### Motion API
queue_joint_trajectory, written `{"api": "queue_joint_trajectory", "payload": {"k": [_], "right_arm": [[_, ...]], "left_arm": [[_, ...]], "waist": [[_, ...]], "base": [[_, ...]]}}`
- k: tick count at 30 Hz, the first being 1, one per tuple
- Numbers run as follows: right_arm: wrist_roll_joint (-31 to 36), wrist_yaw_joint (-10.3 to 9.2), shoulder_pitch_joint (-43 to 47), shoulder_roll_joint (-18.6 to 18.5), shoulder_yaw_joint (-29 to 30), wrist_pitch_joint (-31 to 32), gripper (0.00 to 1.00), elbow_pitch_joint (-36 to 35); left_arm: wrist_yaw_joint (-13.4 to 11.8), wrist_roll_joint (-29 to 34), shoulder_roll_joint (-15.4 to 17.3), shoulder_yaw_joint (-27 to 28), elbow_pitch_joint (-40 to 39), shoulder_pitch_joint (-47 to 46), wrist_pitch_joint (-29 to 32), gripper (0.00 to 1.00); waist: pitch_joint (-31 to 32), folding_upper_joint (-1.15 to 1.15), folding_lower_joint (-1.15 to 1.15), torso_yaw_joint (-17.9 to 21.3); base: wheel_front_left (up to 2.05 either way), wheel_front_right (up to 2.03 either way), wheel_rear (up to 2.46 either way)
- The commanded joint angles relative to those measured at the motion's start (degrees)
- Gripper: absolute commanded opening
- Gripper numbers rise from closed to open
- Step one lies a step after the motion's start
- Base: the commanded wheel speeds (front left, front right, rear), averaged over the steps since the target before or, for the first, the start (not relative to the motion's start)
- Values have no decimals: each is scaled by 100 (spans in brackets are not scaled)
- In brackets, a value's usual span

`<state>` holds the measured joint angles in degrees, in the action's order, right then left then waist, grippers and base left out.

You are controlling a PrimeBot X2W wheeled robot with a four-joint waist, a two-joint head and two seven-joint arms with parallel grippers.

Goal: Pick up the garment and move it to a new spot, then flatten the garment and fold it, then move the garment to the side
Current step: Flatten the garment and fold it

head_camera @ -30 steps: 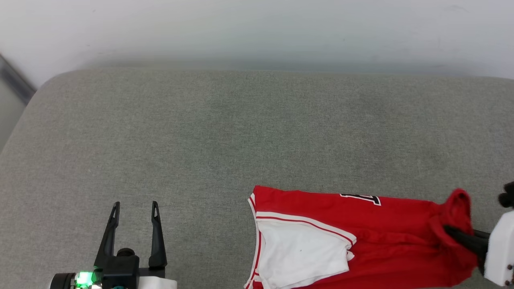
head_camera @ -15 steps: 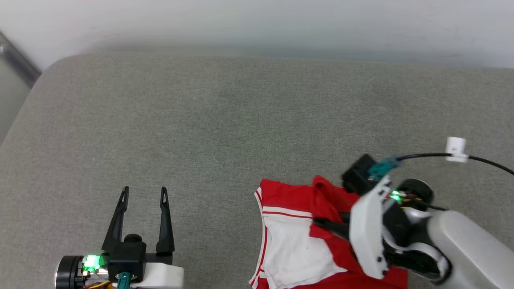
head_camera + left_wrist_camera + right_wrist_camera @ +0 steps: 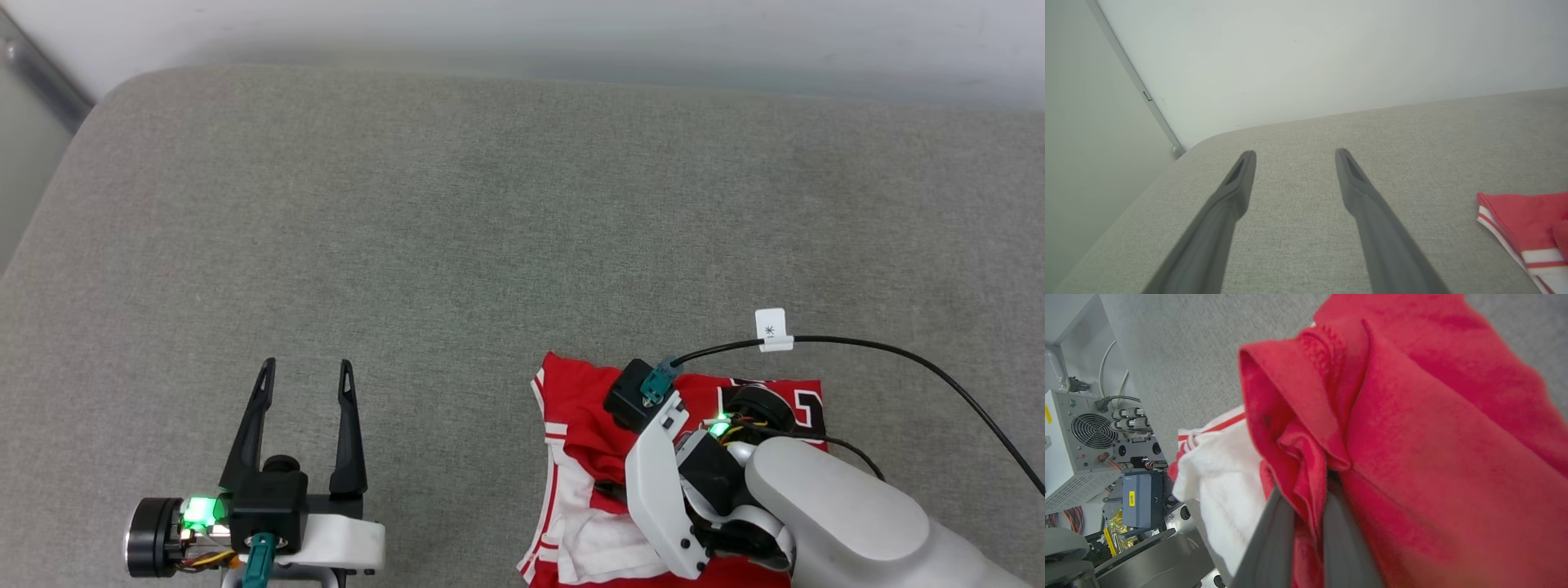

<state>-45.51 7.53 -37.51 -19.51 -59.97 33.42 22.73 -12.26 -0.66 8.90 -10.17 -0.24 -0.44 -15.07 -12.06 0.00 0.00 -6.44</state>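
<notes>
The right gripper (image 3: 1310, 492) is closed on a red fold of the garment (image 3: 578, 394). The left gripper (image 3: 306, 367) stands wide open, holding nothing, above the grey cushion (image 3: 424, 229).

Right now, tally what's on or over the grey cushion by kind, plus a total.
garment: 1, red and white
grippers: 2, left gripper open, right gripper shut on the garment
cable with white tag: 1, black
total: 4
</notes>
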Motion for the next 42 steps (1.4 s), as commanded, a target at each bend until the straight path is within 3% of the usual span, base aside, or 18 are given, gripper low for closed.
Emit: {"api": "queue_joint_trajectory", "payload": {"k": [1,2,4,5,14,17,21,27,33,34,42], "right_arm": [[-15,-8,99,-24,-145,18,0,158],[-12,-8,75,-19,-212,-92,2,217],[-20,-10,-11,-27,-265,-354,38,257],[-14,-10,-65,-42,-273,-527,100,222],[301,-8,-215,-633,94,-1911,100,-573],[719,-9,-124,-829,687,-2662,100,-699],[1410,-8,261,-754,1809,-3660,100,-579],[2407,-8,1148,-247,3623,-4634,100,-352],[3213,-7,2113,388,5029,-4853,100,-553],[3425,-8,2561,732,5548,-4858,100,-944],[3727,-7,3574,1394,6153,-4859,100,-1632]], "left_arm": [[-6,13,6,23,2,-47,-12,100],[-8,7,5,37,4,-26,-12,100],[2,8,3,41,14,20,-12,100],[-2,16,6,49,28,38,-12,100],[10,16,37,101,-25,228,-12,100],[33,2,31,114,-70,255,-12,100],[48,-14,17,135,-116,299,-12,100],[94,-56,-26,193,-173,364,-12,100],[149,-104,-88,266,-199,447,-12,100],[189,-95,-114,290,-205,484,-12,100],[275,-135,-181,393,-200,672,-12,100]], "waist": [[6,0,0,12],[20,0,0,34],[70,0,0,85],[105,0,0,112],[501,0,0,392],[584,0,0,496],[653,0,0,613],[744,0,0,745],[820,0,0,803],[849,0,0,808],[999,0,0,776]], "base": [[0,0,0],[0,0,0],[0,0,0],[0,0,0],[0,0,0],[0,0,0],[0,0,0],[0,0,0],[0,0,0],[0,0,0],[0,0,0]]}}
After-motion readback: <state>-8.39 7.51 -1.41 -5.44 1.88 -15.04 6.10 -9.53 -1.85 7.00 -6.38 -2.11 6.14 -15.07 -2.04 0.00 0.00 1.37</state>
